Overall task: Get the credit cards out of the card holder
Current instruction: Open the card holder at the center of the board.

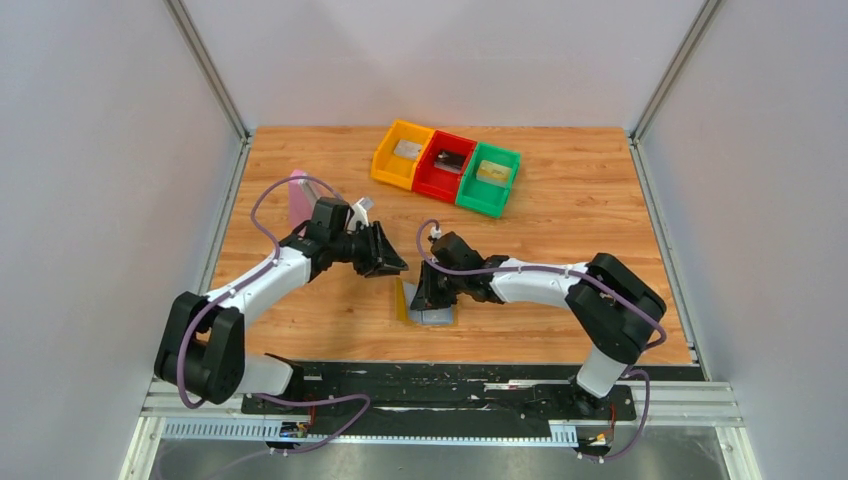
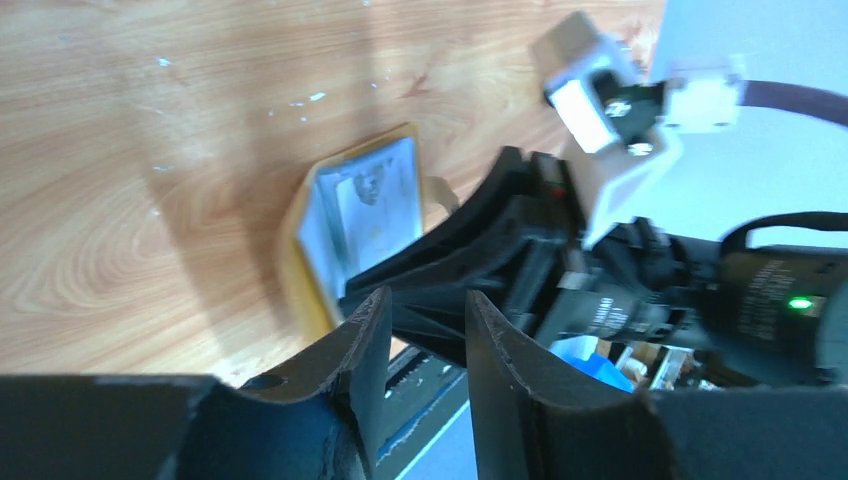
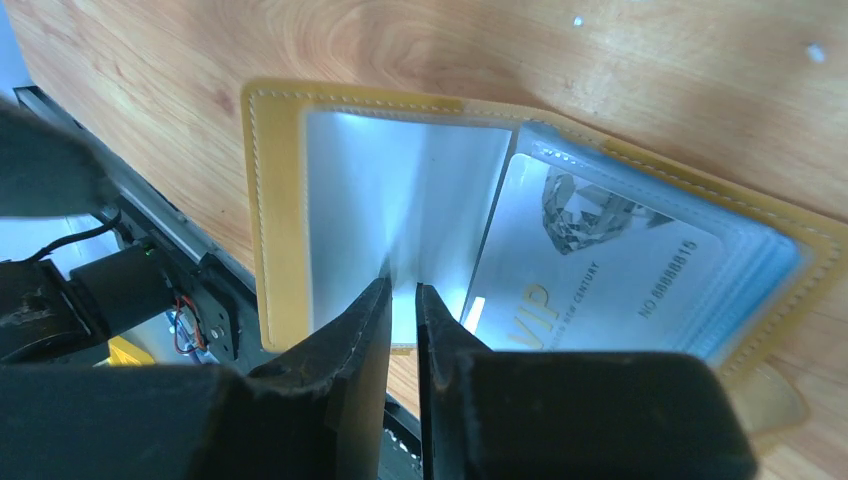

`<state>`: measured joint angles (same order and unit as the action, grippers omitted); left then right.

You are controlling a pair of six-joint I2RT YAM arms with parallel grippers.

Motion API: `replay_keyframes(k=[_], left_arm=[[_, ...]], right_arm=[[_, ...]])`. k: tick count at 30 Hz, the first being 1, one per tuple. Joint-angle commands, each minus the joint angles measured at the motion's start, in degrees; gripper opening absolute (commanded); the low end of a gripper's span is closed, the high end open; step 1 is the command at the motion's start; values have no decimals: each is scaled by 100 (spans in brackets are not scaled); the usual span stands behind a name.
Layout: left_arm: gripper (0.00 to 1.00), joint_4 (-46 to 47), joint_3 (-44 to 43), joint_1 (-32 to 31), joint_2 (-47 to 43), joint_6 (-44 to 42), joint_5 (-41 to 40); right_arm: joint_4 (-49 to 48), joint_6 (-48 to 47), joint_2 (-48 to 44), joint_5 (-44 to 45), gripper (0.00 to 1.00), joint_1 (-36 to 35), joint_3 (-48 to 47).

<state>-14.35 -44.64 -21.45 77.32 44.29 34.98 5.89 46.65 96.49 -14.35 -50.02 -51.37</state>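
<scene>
A: Where is the holder (image 1: 404, 301)?
B: Lower centre of the top view, lying open under the right gripper (image 3: 402, 290).

A: What is done?
B: Upper centre, a row of three: a grey card (image 1: 405, 149) in the yellow bin (image 1: 383, 162), a dark card (image 1: 450, 160) in the red bin (image 1: 436, 192), a golden card (image 1: 492, 171) in the green bin (image 1: 486, 206). I judge three cards out.

A: What is left?
B: At least one. The VIP card (image 3: 590, 270) sits in the sleeve at right of the right wrist frame. Whether more lie behind it I cannot tell.

A: Fingers?
B: Right: narrow, only a slit, tips at the holder's empty clear sleeve. Whether they pinch a sleeve I cannot tell. The left gripper (image 2: 428, 300) shows a moderate gap with nothing in it, and is near the holder but off it.
</scene>
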Motion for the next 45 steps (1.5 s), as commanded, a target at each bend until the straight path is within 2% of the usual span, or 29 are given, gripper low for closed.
replay_keyframes(k=[1, 6, 10, 18, 24, 31, 35, 45], left_arm=[[38, 446, 38, -116, -120, 509, 311], [19, 1325, 489, -178, 225, 987, 529], [11, 1532, 644, -223, 619, 949, 396], [8, 1465, 703, -246, 1313, 538, 129], [14, 1461, 742, -250, 1474, 345, -6], [32, 1731, 889, -262, 1483, 209, -12], [39, 2094, 1003, -292, 1541, 237, 152], [43, 2667, 1131, -371, 1660, 292, 381]], right_arm=[[-430, 210, 318, -177, 16, -127, -125], [-539, 315, 425, -173, 14, -140, -76], [-536, 352, 340, -84, 14, -146, -3], [-89, 213, -114, 248, 14, -137, 9], [286, 144, -539, 618, 15, -39, 175], [369, 106, -668, 774, 15, 165, 413], [328, 72, -561, 794, 15, 185, 472], [228, 262, -437, 834, 13, 186, 719]])
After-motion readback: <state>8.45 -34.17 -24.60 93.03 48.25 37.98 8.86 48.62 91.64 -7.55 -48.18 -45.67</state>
